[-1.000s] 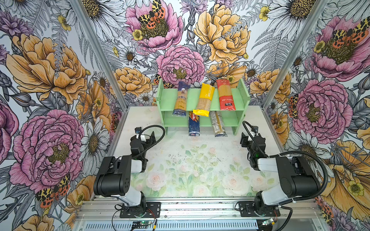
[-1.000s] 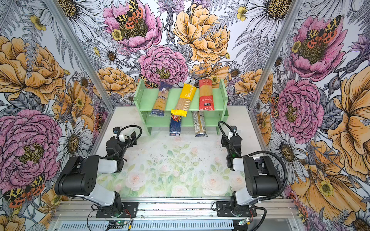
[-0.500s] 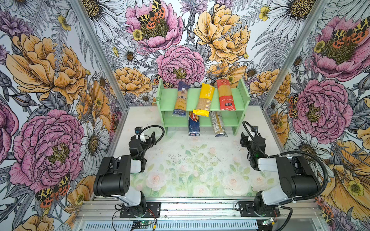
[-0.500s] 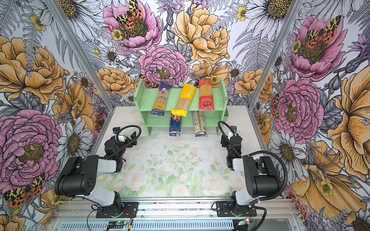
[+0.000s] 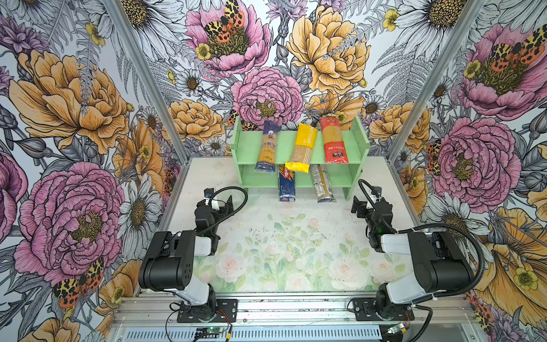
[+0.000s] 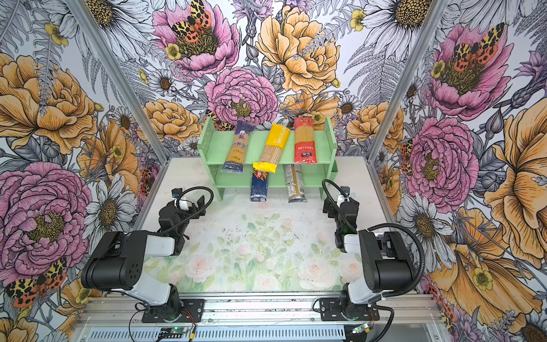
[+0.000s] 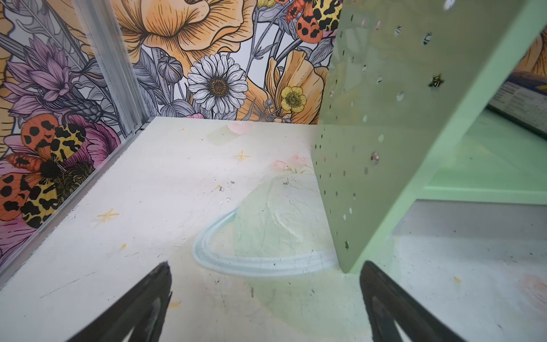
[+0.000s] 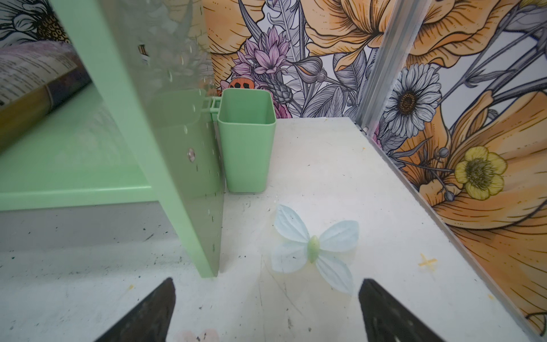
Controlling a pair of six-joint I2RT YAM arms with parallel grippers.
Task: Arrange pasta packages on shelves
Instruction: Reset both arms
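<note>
Overhang, in a top view: the yellow plastic spaghetti packet (image 5: 303,145) juts askew off the upper shelf of the pale green two-tier wooden rack (image 5: 248,148) and may slide. Wrist views: left gripper (image 7: 266,272) and right gripper (image 8: 266,284), fingers apart and empty near its side panels, could jolt it.

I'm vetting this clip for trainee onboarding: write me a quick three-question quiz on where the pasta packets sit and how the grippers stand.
1. How many packets lie on the top shelf of the rack?
2. Fill in: the dark blue packet lies on the ___ shelf.
3. True or false: the left gripper and the right gripper both have their fingers spread and hold nothing.

Key
1. Three: the blue-ended packet, the yellow packet and the red packet.
2. Lower.
3. True.
</note>
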